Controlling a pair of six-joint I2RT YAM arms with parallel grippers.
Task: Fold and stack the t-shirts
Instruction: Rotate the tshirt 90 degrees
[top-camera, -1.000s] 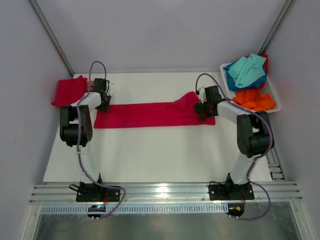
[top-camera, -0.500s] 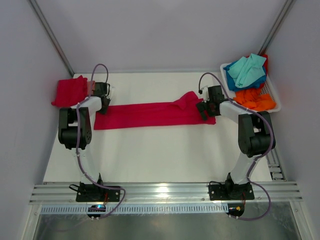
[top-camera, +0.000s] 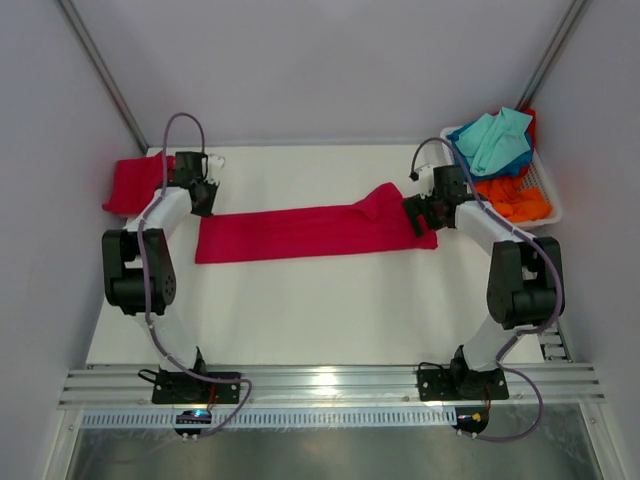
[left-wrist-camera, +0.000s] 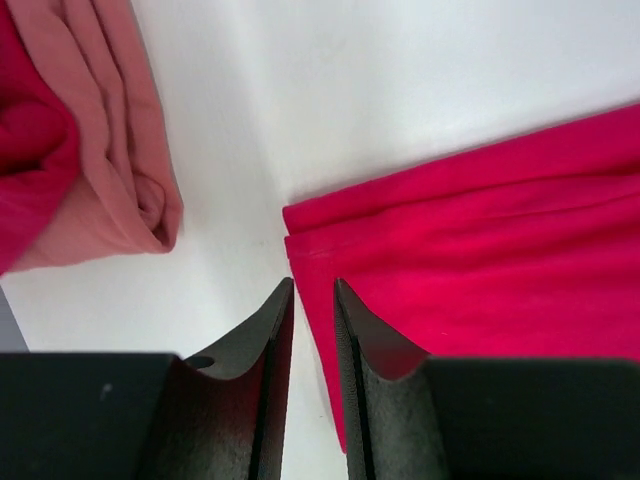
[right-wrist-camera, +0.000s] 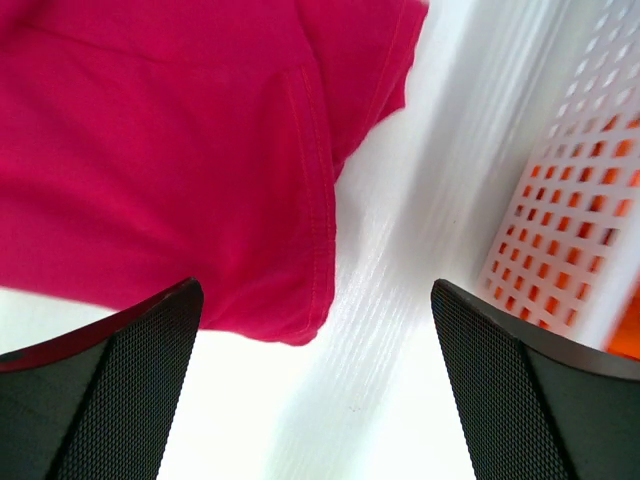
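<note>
From above, the red shirt (top-camera: 315, 232) lies as a long folded strip across the table (top-camera: 300, 300). The left arm (top-camera: 165, 208) is at its 9 o'clock end and the right arm (top-camera: 485, 228) at 3 o'clock, likely placed to fold it end to end. A folded stack (top-camera: 135, 182) waits at 10 o'clock, and a basket (top-camera: 541, 178) at 2 o'clock.

Left wrist: the left fingers (left-wrist-camera: 262, 340) are nearly clenched and empty, beside the strip's corner.

Right wrist: the right fingers (right-wrist-camera: 120, 360) are spread wide over the hem, released.
</note>
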